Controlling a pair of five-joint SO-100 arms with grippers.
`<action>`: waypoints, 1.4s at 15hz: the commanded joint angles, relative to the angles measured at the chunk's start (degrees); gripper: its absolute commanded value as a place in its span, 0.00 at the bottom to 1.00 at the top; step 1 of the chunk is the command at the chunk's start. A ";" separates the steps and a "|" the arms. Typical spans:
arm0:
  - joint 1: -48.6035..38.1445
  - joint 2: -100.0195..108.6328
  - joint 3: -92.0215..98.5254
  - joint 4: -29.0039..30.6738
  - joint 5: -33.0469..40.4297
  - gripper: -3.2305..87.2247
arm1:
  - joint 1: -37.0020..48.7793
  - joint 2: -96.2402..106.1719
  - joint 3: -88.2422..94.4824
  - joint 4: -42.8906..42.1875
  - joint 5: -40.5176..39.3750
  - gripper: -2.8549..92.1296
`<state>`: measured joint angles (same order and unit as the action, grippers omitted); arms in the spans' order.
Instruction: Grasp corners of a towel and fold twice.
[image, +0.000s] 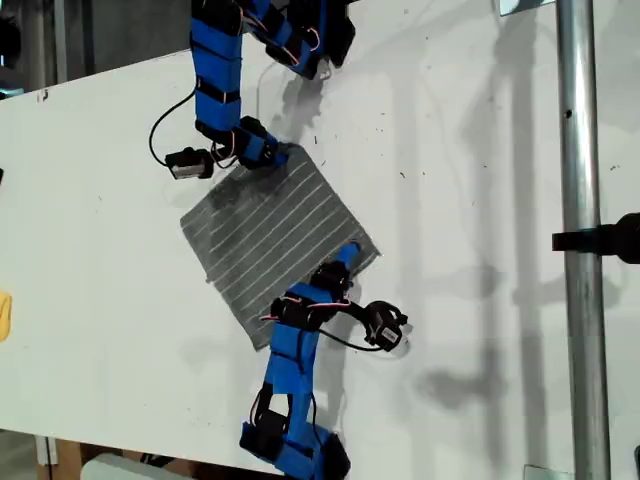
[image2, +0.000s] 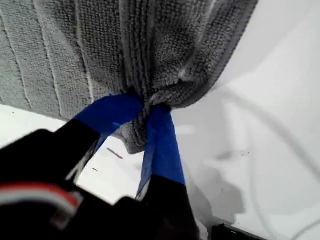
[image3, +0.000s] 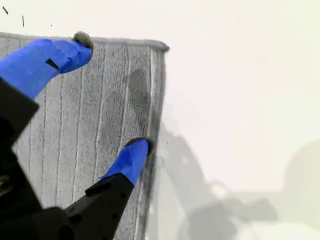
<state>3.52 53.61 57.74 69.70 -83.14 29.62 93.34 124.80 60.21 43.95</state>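
**Fig. 1.** My first gripper (image2: 145, 112) is clamped on a bunched corner of the towel (image2: 100, 50). The 2 blue fingers (image2: 162, 145) converge on the gathered fabric, which puckers into folds above the pinch. In the exterior view this gripper (image: 272, 153) sits at the towel's uppermost corner, with its arm coming in from the top edge of that view.

My second gripper (image3: 112, 95) stands wide apart over flat cloth. 1 blue fingertip (image3: 82, 42) lies at one hem of the towel (image3: 65, 130), and the other is at the adjoining hem. A free corner (image3: 162, 46) lies just beyond them, and nothing is held. In the exterior view this gripper (image: 345, 258) is near the towel's corner on the exterior view's right, with its arm rising from the bottom edge.

The towel (image: 270, 225), grey with thin white stripes, lies spread as a diamond on the white table (image: 480, 200), between the 2 arms. A small yellow thing (image: 4, 315) sits at the exterior view's left edge, well apart. A metal pole (image: 580, 200) stands upright on the exterior view's right.
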 joint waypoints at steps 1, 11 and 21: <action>-1.85 1.05 -3.34 -0.62 -0.70 0.40 | -0.70 -0.35 -3.16 0.62 -0.70 0.03; -3.78 -7.56 -8.79 -4.39 6.94 0.37 | -3.78 -1.93 -4.92 0.62 1.05 0.03; 1.14 -13.45 -9.14 6.24 -0.26 0.38 | -8.53 0.62 -7.47 2.90 4.48 0.03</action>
<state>2.90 40.34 48.25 73.04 -81.21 22.41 91.05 121.03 61.00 47.46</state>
